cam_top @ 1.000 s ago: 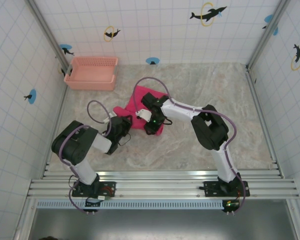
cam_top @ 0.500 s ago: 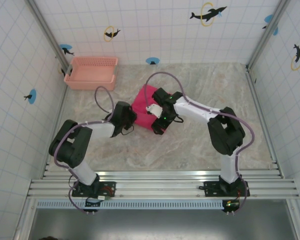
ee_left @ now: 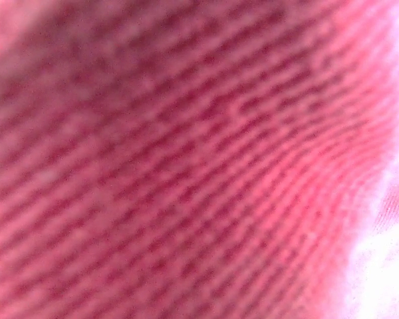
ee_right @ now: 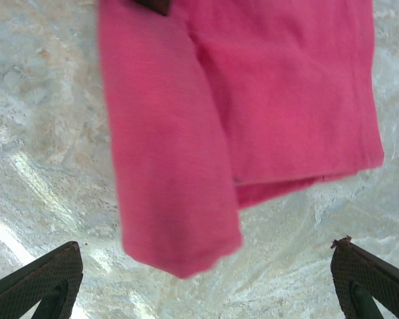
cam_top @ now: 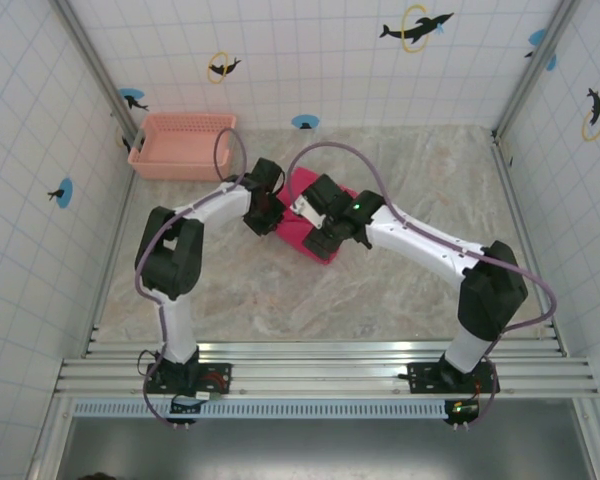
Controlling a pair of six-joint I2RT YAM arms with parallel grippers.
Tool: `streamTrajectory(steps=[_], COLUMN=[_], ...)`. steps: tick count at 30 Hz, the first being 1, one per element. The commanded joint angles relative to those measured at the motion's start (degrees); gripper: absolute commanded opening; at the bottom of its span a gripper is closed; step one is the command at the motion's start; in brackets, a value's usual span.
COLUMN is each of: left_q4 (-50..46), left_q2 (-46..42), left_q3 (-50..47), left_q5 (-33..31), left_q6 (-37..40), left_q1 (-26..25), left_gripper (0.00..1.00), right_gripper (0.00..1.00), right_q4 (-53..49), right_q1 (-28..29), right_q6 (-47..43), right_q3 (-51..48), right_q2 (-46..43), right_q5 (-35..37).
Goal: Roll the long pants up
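**Right end effector (cam_top: 318, 238) (ee_right: 201, 287) held open over the folded pants (cam_top: 304, 182) (ee_right: 266, 86)**

From above, the right end effector is seen over the near-right part of the pants. The pants are gathered into a compact, folded bundle near the middle of the tabletop (cam_top: 410, 170), slightly toward the far left. In the right wrist view the two dark fingertips (ee_right: 36, 279) are set wide apart at the lower corners. Nothing is gripped between them, and bare marbled tabletop (ee_right: 46, 100) is seen between and beneath them. In the same view the pants are laid in two overlapping layers. A long fold on the left ends in a rounded edge just short of the fingertips, and a wider panel on the right has a hem along its lower edge.

The left end effector (cam_top: 267, 216) is placed at the left edge of the bundle, touching the cloth or very close to it. In the left wrist view, blurred magenta weave (ee_left: 186, 159) is seen at very close range, so the camera seems to be pressed almost against the pants. Whether this end effector is clenched or released cannot be told.

A pale pink lattice basket (cam_top: 183, 165) is stood in the far left corner of the tabletop, against the tiled wall and well apart from the pants.
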Motion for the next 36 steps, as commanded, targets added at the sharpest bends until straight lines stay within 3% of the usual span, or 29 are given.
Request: streamTrajectory(steps=[1,8,15,27,36], left_q4=[-21.36,-29.86,-36.16,-39.86,-40.48], left_q2=[9.80,15.39,18.29,20.87,21.03], left_q3=[4.18,10.50,13.60,17.10,17.90], left_q5=[4.67,3.74,2.46,1.87,1.87], left_q6=[3.08,3.51,4.78,4.96,3.95], left_q1=[-0.31,-0.45,-0.44,-0.36,0.10], left_gripper=[0.00,0.00,0.00,0.00,0.00], right_gripper=[0.99,0.99,0.99,0.99,0.99], right_q4=[2.48,2.84,4.39,9.17,5.43], right_q1=[3.84,8.56,10.46,14.68,20.82], right_q6=[-0.08,-0.05,-2.11,-1.15,7.23], right_q3=[1.67,5.72,8.05,-0.28,-3.49], right_q2=[3.06,11.05,19.87,26.62,31.95], right_q5=[7.38,15.54,32.47,44.41,50.70])
